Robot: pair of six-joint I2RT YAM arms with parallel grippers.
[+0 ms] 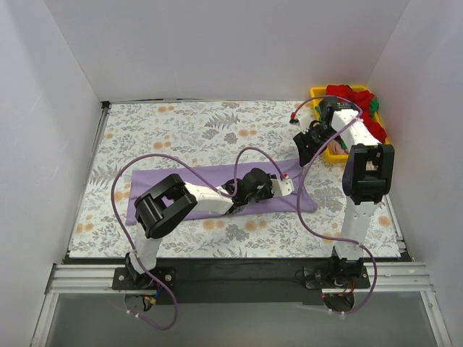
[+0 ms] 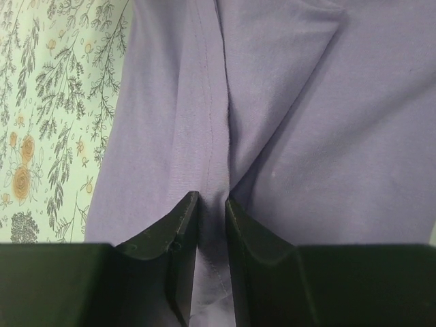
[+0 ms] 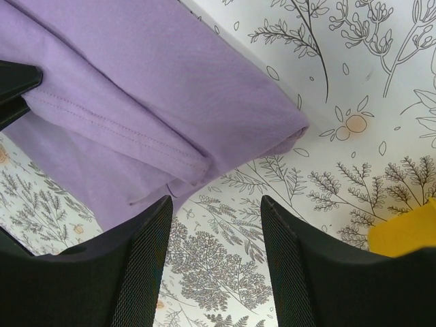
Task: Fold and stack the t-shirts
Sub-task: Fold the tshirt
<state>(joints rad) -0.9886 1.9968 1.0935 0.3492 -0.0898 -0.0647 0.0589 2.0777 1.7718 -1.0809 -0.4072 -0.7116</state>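
Note:
The lavender t-shirt (image 1: 166, 189) lies folded into a long strip across the middle of the floral cloth. My left gripper (image 1: 278, 189) is low over its right part. In the left wrist view the gripper (image 2: 212, 201) is part open around a raised fold of the lavender cloth (image 2: 327, 122), with a hem seam running between the jaws. My right gripper (image 1: 302, 153) hovers just beyond the shirt's right end. In the right wrist view it (image 3: 214, 204) is open and empty over bare floral cloth, beside the shirt's folded corner (image 3: 136, 75). A red t-shirt (image 1: 354, 97) and a bit of green one (image 1: 375, 106) sit in the tray.
The yellow tray (image 1: 318, 92) stands at the back right, close behind my right gripper, and its corner shows in the right wrist view (image 3: 409, 231). The floral cloth (image 1: 188, 130) covers the table. White walls enclose the left, back and right sides.

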